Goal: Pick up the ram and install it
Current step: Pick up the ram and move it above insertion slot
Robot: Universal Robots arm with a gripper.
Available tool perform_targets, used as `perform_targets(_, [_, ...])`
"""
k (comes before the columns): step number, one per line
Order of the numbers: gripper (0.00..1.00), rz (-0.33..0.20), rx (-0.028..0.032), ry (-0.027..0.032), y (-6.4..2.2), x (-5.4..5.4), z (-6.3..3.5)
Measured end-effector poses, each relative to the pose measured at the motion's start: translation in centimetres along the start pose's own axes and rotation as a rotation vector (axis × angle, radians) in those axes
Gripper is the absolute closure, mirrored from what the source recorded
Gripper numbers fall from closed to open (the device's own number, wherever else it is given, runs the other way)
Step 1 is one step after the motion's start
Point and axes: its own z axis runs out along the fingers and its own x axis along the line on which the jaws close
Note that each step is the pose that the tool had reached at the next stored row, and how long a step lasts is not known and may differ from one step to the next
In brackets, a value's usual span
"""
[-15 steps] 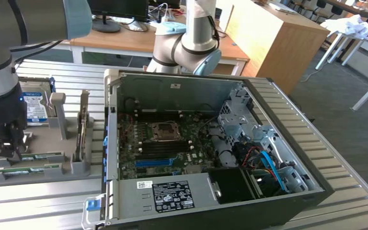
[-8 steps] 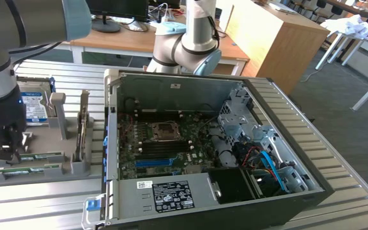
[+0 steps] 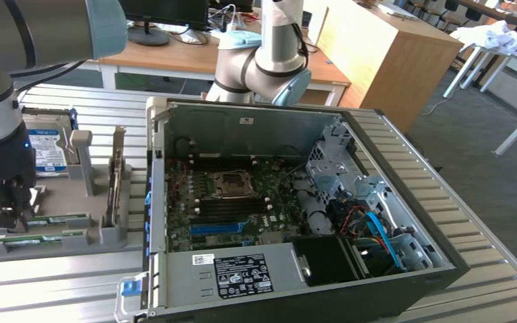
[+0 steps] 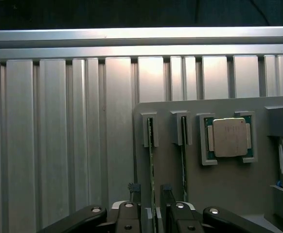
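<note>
Two green ram sticks stand on edge in slots of a grey fixture (image 4: 219, 189). In the wrist view my gripper (image 4: 150, 191) is open. Its fingers (image 4: 134, 191) stand on either side of one ram stick (image 4: 151, 160), with a small gap on each side. The second ram stick (image 4: 184, 155) sits one slot over, toward the square silver processor (image 4: 229, 137). In the exterior view my gripper (image 3: 5, 214) hangs low over the fixture's end at the exterior view's left, by the ram sticks (image 3: 56, 220).
An open computer case (image 3: 420, 202) lies beside the fixture, its motherboard (image 3: 227, 202) facing up with a bare processor socket and dark memory slots. A blue-labelled hard drive (image 3: 48, 145) stands at the fixture's far end. Everything rests on a ribbed metal table (image 4: 59, 145).
</note>
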Motion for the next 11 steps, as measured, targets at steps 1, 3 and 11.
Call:
perform_targets(1, [0.7,0.0,0.0002,-0.0001,0.0,0.0,0.07])
perform_targets(3, [0.7,0.0,0.0004,0.0001,-0.01,0.0,0.26])
perform_targets(11, [0.7,0.0,0.0029,-0.0001,-0.05,0.0,1.31])
